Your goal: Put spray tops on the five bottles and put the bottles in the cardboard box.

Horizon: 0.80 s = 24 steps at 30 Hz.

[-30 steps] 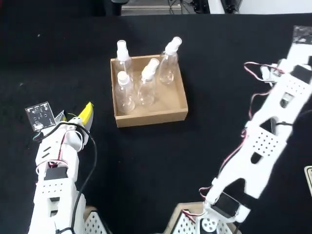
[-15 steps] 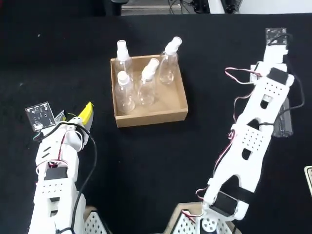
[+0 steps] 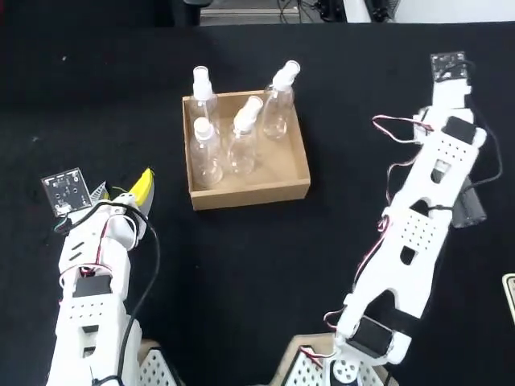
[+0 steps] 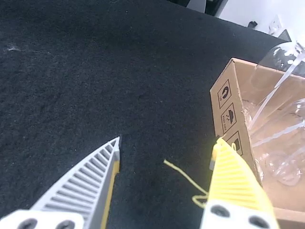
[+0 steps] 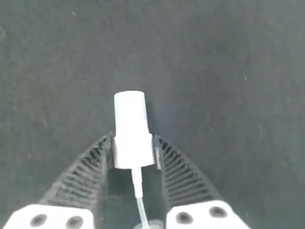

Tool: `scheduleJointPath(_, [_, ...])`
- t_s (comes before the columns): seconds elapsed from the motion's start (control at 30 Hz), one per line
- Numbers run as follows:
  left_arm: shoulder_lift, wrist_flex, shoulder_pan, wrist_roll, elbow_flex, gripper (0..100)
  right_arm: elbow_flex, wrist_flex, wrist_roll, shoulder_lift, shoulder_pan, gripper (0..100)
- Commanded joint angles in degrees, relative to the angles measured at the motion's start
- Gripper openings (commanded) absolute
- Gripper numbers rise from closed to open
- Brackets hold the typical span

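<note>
Black cloth covers the desk (image 3: 241, 273), and we pick things up on the left, where the left arm (image 3: 92, 273) sits to the left of the cardboard box (image 3: 249, 195) and a little nearer the arm bases. Its left jaws are spread wide with nothing between them. The yellow finger (image 4: 233, 181) points at the box's near corner, the grey finger (image 4: 88, 183) is well apart from it, and a yellow thread (image 4: 183, 176) hangs from the yellow one between the two. On to the box itself: four bottles (image 3: 241, 145) stand inside, each with a white spray top on, crowded toward the left and back walls, with bare cardboard floor at the right front. Now right of the box, where the right arm (image 3: 426, 225) stretches away across the cloth. The right jaws are closed snugly on the fifth bottle's spray top (image 5: 130, 129), pinching its white collar from both sides, nozzle cap poking out past the tips and the thin dip tube (image 5: 138, 188) running back between them. Just under that arm, well right of the box, lies the fifth bottle (image 3: 473, 211), mostly hidden.
</note>
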Motion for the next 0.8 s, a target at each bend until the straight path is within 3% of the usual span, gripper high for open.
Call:
scheduleJointPath(0.0, [-0.8, -0.8, 0.6, -0.6, -0.5, 29, -3.0, 5.4, 0.4, -3.8, 3.0, 1.0])
scheduleJointPath(0.5, [-0.8, -0.8, 0.6, -0.6, -0.5, 29, -2.9, 21.4, 0.6, -8.8, 8.6, 1.0])
scheduleJointPath(0.77, [-0.8, -0.8, 0.6, -0.6, -0.5, 29, -2.8, 22.3, 0.5, -10.8, 11.0, 1.0])
